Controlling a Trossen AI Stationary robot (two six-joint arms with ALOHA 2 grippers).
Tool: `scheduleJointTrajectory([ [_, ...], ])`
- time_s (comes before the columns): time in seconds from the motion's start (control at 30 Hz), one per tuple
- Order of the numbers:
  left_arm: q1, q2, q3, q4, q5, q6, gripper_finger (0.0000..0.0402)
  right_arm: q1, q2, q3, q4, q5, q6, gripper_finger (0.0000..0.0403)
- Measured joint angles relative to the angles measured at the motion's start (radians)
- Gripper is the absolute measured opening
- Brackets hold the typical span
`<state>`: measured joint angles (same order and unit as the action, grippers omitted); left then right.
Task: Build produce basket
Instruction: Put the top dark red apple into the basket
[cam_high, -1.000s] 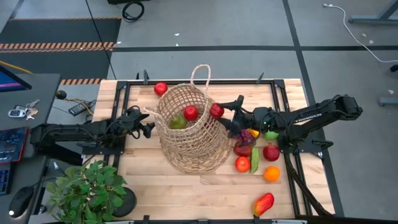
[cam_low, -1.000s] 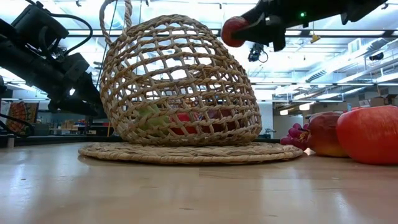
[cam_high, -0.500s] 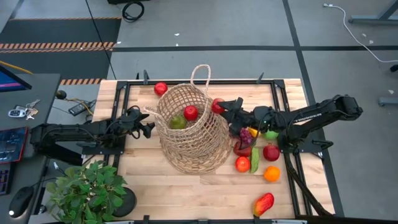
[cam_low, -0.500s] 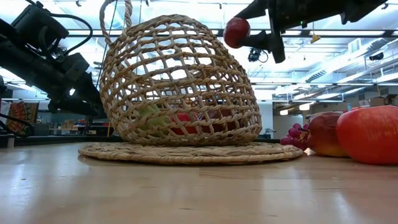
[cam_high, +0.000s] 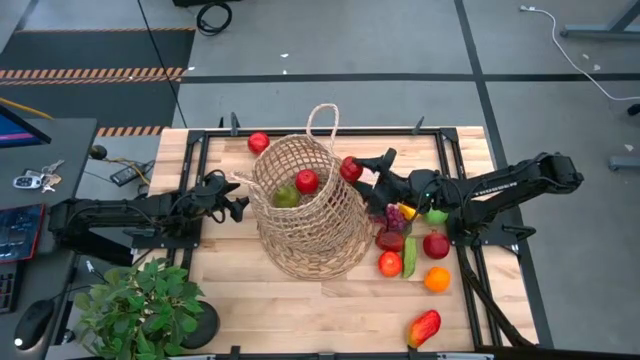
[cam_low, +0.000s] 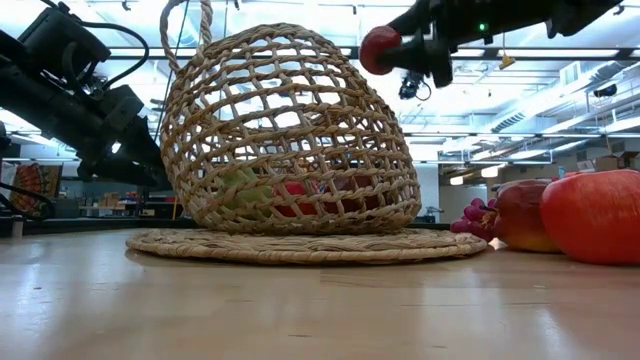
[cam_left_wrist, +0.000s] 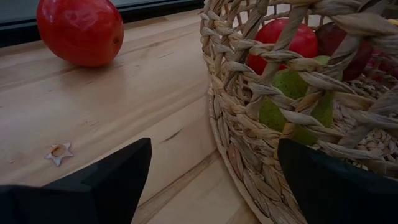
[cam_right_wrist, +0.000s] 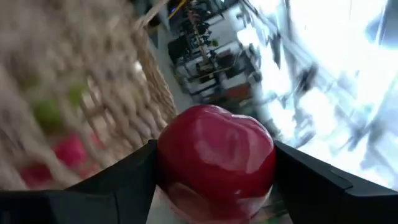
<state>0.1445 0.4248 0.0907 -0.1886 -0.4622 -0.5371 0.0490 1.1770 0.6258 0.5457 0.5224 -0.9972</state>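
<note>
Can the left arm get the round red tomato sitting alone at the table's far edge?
Probably yes. The left gripper is open beside the tan wicker basket, and bare wood lies between it and the round red tomato; nothing shows in the way.

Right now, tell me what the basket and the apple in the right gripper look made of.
Basket: tan natural fibre, probably wicker or seagrass, matte; twisted strands in open weave. Apple held by right gripper: likely moulded plastic, glossy, with sharp highlights on smooth, uniform red skin.
</note>
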Motion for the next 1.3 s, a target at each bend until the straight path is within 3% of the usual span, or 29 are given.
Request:
scheduleJointTrajectory([
  [0.33,0.000,0.000,0.000,0.000,0.000,0.000,0.0357,0.000,0.000,0.000,0.000,-0.052,1.181,0.0294],
  [0.63,0.000,0.000,0.000,0.000,0.000,0.000,0.0357,0.000,0.000,0.000,0.033,-0.311,1.846,0.0294],
  [0.8,0.000,0.000,0.000,0.000,0.000,0.000,0.0357,0.000,0.000,0.000,0.100,-0.382,1.966,0.0294],
  [1.3,0.000,0.000,0.000,0.000,0.000,0.000,0.0357,0.000,0.000,0.001,0.186,-0.392,1.963,0.0294],
])
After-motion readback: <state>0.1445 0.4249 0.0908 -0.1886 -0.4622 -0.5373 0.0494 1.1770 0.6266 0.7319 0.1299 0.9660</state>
